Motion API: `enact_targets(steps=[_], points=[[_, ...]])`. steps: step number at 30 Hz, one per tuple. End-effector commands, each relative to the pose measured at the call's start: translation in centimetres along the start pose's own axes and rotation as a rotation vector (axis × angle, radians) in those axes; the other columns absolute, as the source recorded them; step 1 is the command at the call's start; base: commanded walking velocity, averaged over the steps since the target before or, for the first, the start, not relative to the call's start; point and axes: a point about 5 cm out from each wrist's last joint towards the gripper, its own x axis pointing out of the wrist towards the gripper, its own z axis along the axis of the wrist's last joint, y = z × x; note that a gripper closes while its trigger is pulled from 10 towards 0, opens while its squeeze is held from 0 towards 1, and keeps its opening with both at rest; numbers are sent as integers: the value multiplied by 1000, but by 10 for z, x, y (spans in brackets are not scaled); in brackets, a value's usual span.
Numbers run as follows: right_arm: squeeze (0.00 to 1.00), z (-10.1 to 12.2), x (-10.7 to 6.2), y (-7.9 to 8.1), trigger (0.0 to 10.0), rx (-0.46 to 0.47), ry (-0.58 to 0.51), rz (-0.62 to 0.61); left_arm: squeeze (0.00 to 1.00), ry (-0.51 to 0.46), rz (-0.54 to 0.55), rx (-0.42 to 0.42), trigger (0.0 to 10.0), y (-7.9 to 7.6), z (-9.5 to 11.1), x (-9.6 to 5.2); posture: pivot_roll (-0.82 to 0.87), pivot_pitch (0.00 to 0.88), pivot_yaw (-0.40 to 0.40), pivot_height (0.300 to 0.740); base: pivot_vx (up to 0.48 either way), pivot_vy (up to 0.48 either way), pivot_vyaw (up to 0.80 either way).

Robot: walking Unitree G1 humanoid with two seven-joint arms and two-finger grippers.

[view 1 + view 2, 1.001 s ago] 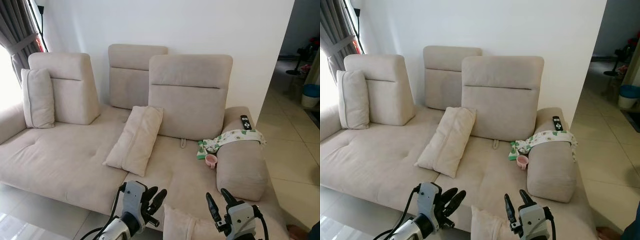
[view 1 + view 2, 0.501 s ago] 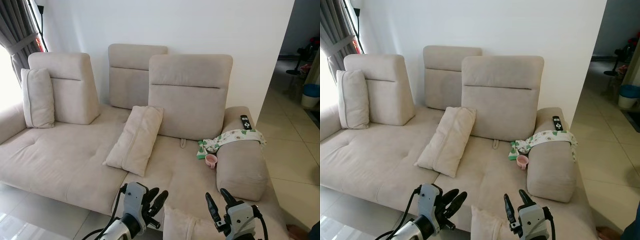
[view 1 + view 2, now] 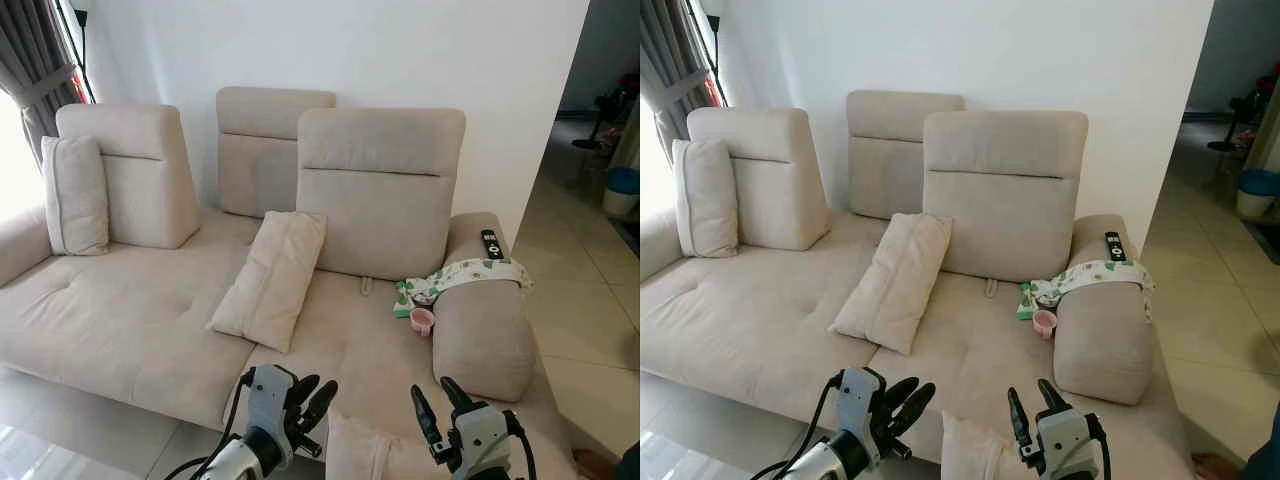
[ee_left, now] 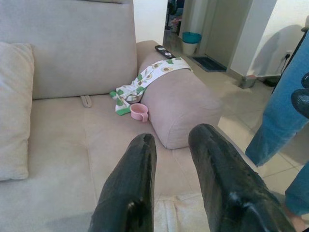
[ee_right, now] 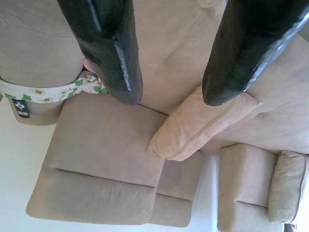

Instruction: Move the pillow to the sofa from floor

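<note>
1. Head camera: beige sofa (image 3: 130, 320) against a white wall. One pillow (image 3: 270, 280) leans on the middle of the seat, touching the backrest; another pillow (image 3: 72, 195) stands upright at the far left. A third cushion (image 3: 355, 455) sits at the front seat edge, right between the left gripper (image 3: 310, 402) and the right gripper (image 3: 436, 402). Both have their fingers spread and nothing in them.
2. Head camera, right side: a patterned cloth (image 3: 465, 275) draped over the armrest (image 3: 482, 335), a remote (image 3: 491, 244) on top, and a pink cup (image 3: 422, 321) on the seat just beside the armrest.
3. Left wrist: fingers (image 4: 130, 188) apart over the seat, a bit of the cushion below them. A person's jeans leg (image 4: 280, 116) at the edge.
4. Right wrist: fingers (image 5: 108, 48) wide apart, the middle pillow seen between them.
</note>
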Motion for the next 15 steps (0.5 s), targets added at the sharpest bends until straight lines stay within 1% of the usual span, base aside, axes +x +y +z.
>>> enact_targets(steps=[1, 15], points=[[0, -2, -2, 1, 10000, 1, 5, 3, 0, 18, 0, 16, 10000, 1, -4, -2, 128, 0, 61, 740, 0, 0, 0], [0, -1, -2, -1, 10000, -9, 4, 4, 0, 15, -10, 18, 10000, -1, -4, -2, 122, 0, 58, 740, 0, 0, 0]])
